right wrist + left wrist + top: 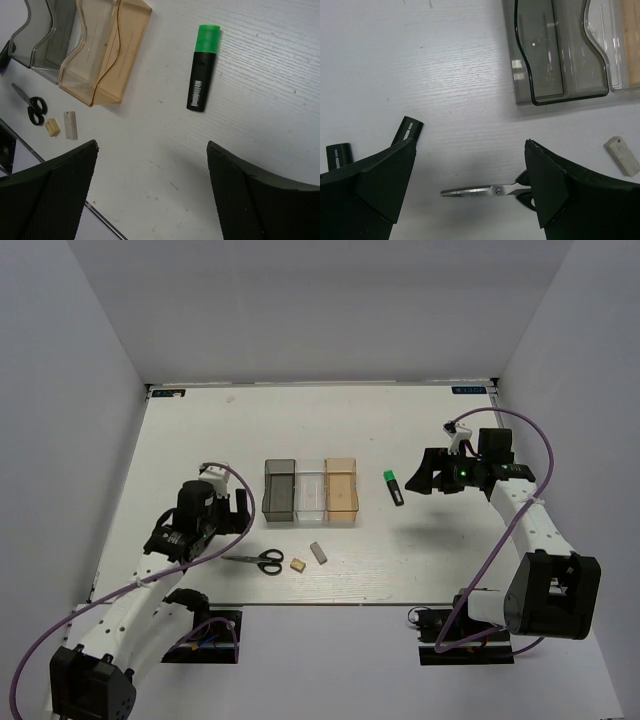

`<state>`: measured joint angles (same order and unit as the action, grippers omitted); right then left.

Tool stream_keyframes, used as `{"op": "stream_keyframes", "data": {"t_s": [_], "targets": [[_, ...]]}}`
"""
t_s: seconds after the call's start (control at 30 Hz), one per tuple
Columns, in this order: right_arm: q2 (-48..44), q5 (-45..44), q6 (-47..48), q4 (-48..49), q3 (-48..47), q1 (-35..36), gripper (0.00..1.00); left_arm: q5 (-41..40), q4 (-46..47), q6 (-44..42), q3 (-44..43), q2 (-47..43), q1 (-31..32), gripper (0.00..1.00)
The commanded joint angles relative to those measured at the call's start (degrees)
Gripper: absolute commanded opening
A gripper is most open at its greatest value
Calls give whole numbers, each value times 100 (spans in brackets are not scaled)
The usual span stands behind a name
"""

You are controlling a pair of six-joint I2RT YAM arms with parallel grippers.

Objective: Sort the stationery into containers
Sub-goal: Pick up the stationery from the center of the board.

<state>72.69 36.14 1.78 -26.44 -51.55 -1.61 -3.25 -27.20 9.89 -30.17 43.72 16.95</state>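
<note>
Three bins stand in a row mid-table: smoky grey (279, 490), clear (311, 490) and amber (342, 488). A green highlighter (394, 487) lies right of the amber bin, also in the right wrist view (203, 89). Black-handled scissors (256, 560), a tan block (298, 564) and a grey eraser (318, 552) lie in front of the bins. My left gripper (470, 185) is open above the scissors' blades (480, 190). My right gripper (152, 185) is open and empty over bare table, short of the highlighter.
The table's front edge (330, 604) runs just below the scissors, and grey walls close in the left, right and back sides. Two black tube ends (407, 131) show beside my left finger; they look like highlighters.
</note>
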Motion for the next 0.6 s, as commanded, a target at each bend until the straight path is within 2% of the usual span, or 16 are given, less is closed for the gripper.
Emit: {"op": "stream_keyframes", "data": {"t_s": [0.0,0.17,0.2,0.27,0.3,0.33,0.37,0.4,0.43,0.47,0.5,0.53,0.57], "targets": [[-26,103,216,-90,39,-33,90,201,-180,-110,-313,127,10,100],[-377,841,1051,-152,259,-42,90,228,-268,-154,-349,391,1,100],[-561,868,1305,-160,390,-33,68,228,-259,-180,-331,461,10,91],[-597,816,1369,-221,383,-6,0,228,-198,-250,-331,610,19,70],[-606,659,1369,-309,208,-6,0,210,-180,-277,-340,863,19,55],[-589,579,1430,-370,120,11,0,167,-154,-338,-410,996,36,28],[-615,544,1430,-502,49,20,0,123,-206,-365,-541,1128,45,18],[-624,500,1439,-494,-99,11,2,70,-294,-426,-621,1565,80,13],[-676,491,1387,-503,-110,37,59,35,-347,-514,-821,1699,80,15],[-694,508,1317,-459,-153,38,81,8,-391,-549,-884,1840,124,23],[-712,543,1273,-433,-145,64,90,-175,-417,-758,-937,2233,177,39],[-755,517,1229,-398,-110,73,90,-272,-418,-813,-1094,2333,194,54],[-799,517,1193,-302,-84,99,90,-369,-444,-874,-1139,2551,221,58]]}}
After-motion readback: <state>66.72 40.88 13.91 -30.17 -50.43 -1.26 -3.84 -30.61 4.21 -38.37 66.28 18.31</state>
